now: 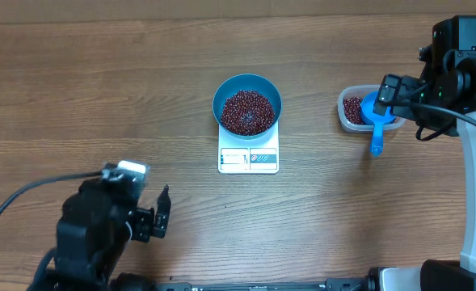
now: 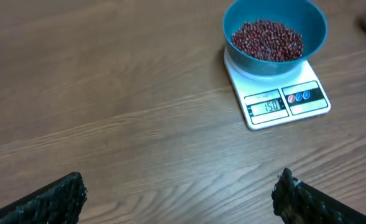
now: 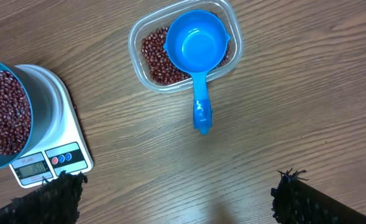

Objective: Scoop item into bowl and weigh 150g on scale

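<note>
From above, the left claw (image 1: 163, 212) hung high over the brown wooden table (image 1: 76, 89) with its two fingers spread wide and nothing between them. The round, deep blue bowl (image 1: 219, 97) was well apart from this claw, up ahead and off to one side. It sat on the flat white square scale (image 1: 248, 159). A heap of tiny dark red beans (image 1: 247, 111) filled the bowl. The right claw (image 1: 385, 99) was over a clear plastic tub (image 1: 343, 109) with rounded corners, and a small blue scoop (image 1: 377, 141) poked out beside it. From the left wrist, the claw's rough black fingers (image 2: 52, 202) stood far apart at the bottom corners, empty. The bowl and scale lay ahead of the claw and to its right, well apart from it. The scale's little screen (image 2: 268, 106) faced the claw and seemed to read 150, with round buttons (image 2: 299, 96) beside it. From the right wrist, this claw's bumpy black fingers were also spread wide and held nothing. Just ahead of the claw lay the tub with more beans in it. The smooth scoop rested on the tub with its round cup up and empty, and its handle pointed back toward the claw. The bowl and scale were ahead and to the claw's left, apart from the tub.
</note>
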Available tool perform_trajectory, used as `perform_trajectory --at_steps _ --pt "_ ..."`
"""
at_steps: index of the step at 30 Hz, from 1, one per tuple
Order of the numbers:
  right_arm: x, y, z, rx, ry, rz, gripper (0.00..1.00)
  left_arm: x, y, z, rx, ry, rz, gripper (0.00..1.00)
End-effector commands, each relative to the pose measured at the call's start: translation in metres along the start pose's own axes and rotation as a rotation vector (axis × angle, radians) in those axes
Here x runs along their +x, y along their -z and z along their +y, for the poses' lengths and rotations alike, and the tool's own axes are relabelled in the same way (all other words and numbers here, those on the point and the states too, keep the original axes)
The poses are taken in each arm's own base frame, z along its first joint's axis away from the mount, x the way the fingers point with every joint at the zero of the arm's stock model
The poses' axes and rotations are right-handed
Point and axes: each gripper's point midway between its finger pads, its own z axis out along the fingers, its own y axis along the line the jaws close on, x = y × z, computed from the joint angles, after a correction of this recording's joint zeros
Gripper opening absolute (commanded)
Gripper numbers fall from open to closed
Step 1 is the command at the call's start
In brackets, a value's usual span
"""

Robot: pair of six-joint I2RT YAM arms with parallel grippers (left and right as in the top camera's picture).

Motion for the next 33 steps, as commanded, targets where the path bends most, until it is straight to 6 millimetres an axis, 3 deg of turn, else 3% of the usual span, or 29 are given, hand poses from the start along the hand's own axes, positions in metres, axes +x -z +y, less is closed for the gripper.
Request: perform_trajectory --at_steps 1,18,33 --pt "-0.004 0.006 0.0 -0.005 0.002 -0.024 1.0 0.003 0.004 -0.002 0.02 0.038 -0.081 1.0" --pt "-0.004 0.006 0.0 -0.005 0.002 -0.024 1.0 -0.007 -0.003 0.022 -0.074 0.217 -0.466 0.99" --pt "-0.004 0.006 0.0 -0.005 0.002 -0.024 1.0 -0.02 -0.002 0.048 -0.174 0.263 -0.799 1.0"
